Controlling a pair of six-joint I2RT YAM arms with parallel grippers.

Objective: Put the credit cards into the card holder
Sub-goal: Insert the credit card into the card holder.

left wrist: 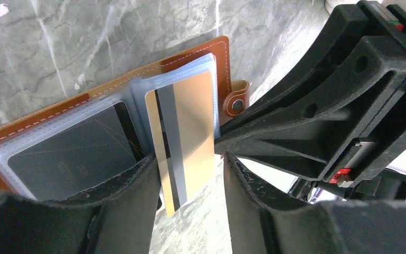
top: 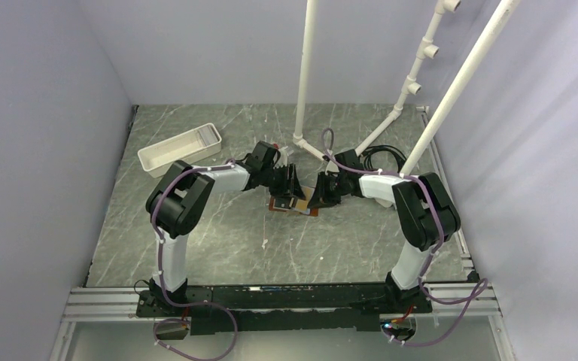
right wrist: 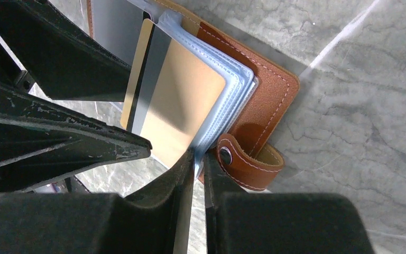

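Note:
The brown leather card holder point(top: 306, 210) lies open mid-table, its clear sleeves fanned out point(left wrist: 222, 58) point(right wrist: 264, 95). A gold credit card point(left wrist: 187, 132) with a grey stripe sits partly in a sleeve, its left long edge sticking out; it also shows in the right wrist view point(right wrist: 174, 106). A dark grey card point(left wrist: 74, 159) fills a sleeve to the left. My left gripper point(top: 292, 188) point(left wrist: 189, 159) is open, with the gold card's free edge between its fingers, close to the left one. My right gripper point(top: 323, 189) point(right wrist: 199, 156) is shut on the sleeves' edge beside the strap tab point(right wrist: 248, 164).
A long white tray point(top: 181, 148) stands at the back left. White pipes point(top: 305, 75) rise behind the card holder, with black cables point(top: 380, 158) at their foot on the right. The two grippers are nearly touching over the card holder.

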